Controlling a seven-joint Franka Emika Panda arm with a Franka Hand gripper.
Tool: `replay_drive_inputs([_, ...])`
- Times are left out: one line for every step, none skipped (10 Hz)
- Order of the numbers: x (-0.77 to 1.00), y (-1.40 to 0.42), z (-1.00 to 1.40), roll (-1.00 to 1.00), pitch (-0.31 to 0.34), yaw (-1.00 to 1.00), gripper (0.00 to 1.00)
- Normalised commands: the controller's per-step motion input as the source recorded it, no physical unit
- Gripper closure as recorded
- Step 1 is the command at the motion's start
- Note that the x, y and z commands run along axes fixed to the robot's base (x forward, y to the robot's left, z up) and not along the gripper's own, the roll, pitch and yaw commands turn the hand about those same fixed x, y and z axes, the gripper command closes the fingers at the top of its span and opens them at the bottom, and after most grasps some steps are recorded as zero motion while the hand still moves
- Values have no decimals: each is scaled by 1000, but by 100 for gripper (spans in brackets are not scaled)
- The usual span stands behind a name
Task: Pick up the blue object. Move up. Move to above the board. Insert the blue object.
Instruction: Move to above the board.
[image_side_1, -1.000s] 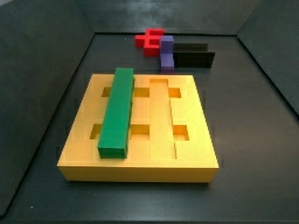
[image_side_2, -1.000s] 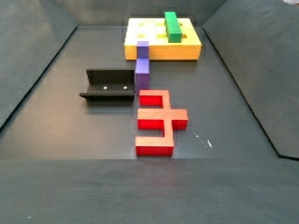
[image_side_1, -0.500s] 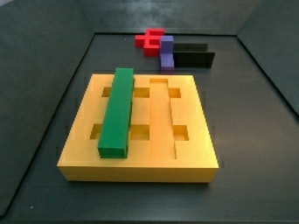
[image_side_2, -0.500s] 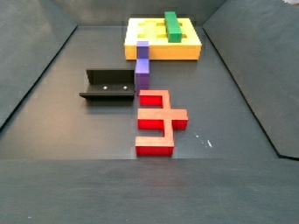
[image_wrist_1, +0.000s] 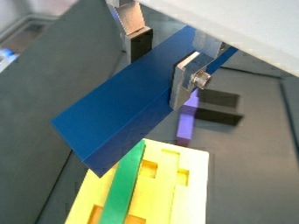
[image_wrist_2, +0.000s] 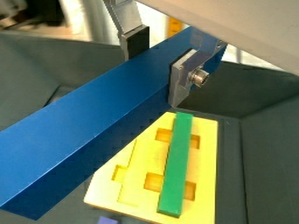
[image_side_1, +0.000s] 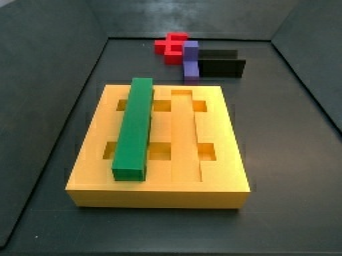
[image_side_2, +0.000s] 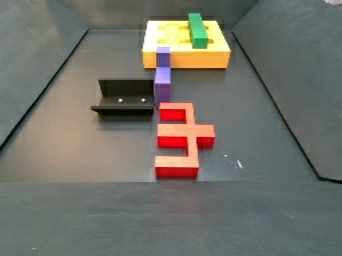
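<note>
1. Blue fills both wrist views: the blue object (image_wrist_1: 135, 101) is clamped between the silver fingers (image_wrist_2: 184, 73) of the gripper (image_wrist_1: 160, 54), held in the air above the floor, its long body slanting out past the jaws.
2. Neither side view shows the gripper or the blue object at all; they appear only in the wrist views.
3. Below the held bar, the board (image_wrist_2: 125, 179) lies flat, with the green bar (image_wrist_2: 176, 168) seated in one of its long grooves; the side views show the same (image_side_1: 134, 126).
4. Other grooves and square cut-outs of the board (image_side_1: 214, 170) look unfilled, though shadow makes this hard to confirm.
5. Side views add the purple block (image_side_2: 163, 75) beside the fixture (image_side_2: 123, 97), and a red piece (image_side_2: 181, 138) on the floor, well apart from the board.
</note>
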Motion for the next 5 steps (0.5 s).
replay_drive_inputs([71, -35, 18, 61, 134, 1000, 100])
replay_drive_inputs([71, -36, 21, 70, 153, 1000, 100])
replay_drive_inputs([71, -35, 25, 88, 192, 1000, 100])
replay_drive_inputs([72, -35, 28, 101, 217, 1000, 100])
replay_drive_inputs([79, -36, 33, 114, 238, 809, 100])
